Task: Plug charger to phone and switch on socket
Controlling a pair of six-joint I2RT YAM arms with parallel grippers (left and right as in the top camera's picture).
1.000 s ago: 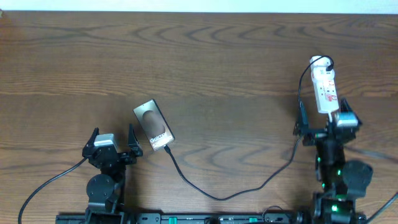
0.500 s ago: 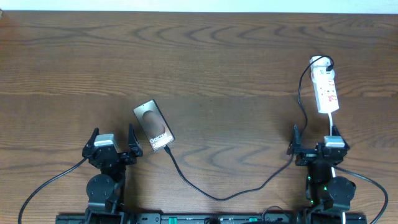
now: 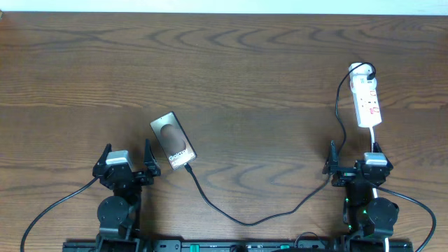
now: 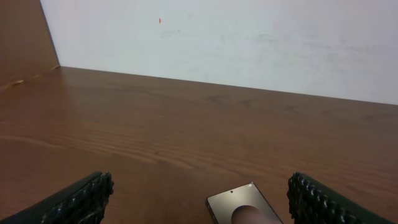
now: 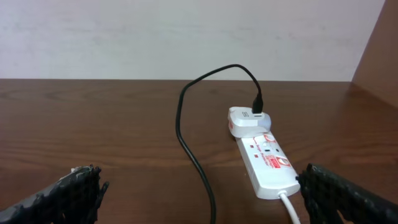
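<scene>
**Both arms drawn back low, tools spread wide, near edge of the surface**

Overhead: the left tool (image 3: pixel 127 155) sits at the near left of the wooden surface (image 3: pixel 238 70), its arm folded back toward the near edge, fingers spread wide and holding nothing. The phone (image 3: pixel 172 141) lies flat and angled just beyond and right of it, apart from its fingers. The charger (image 3: pixel 238 218) meets the phone's near short edge, sags toward the near edge, then climbs past the right tool (image 3: pixel 353 155) to a white plug (image 3: pixel 358 70) at the socket's far end. The socket (image 3: pixel 367 102) lies beyond the right tool, which is likewise spread and empty.

Left wrist: the two dark fingers (image 4: pixel 74 200) stand far apart at the bottom corners, and the phone's (image 4: pixel 244 208) far end shows between them, untouched.

Right wrist: the fingers (image 5: pixel 62 196) are again wide apart. The socket (image 5: pixel 267 163) lies ahead to the right, with the white plug (image 5: pixel 247 121) seated at its far end and the charger (image 5: pixel 186 124) looping up from it.
</scene>
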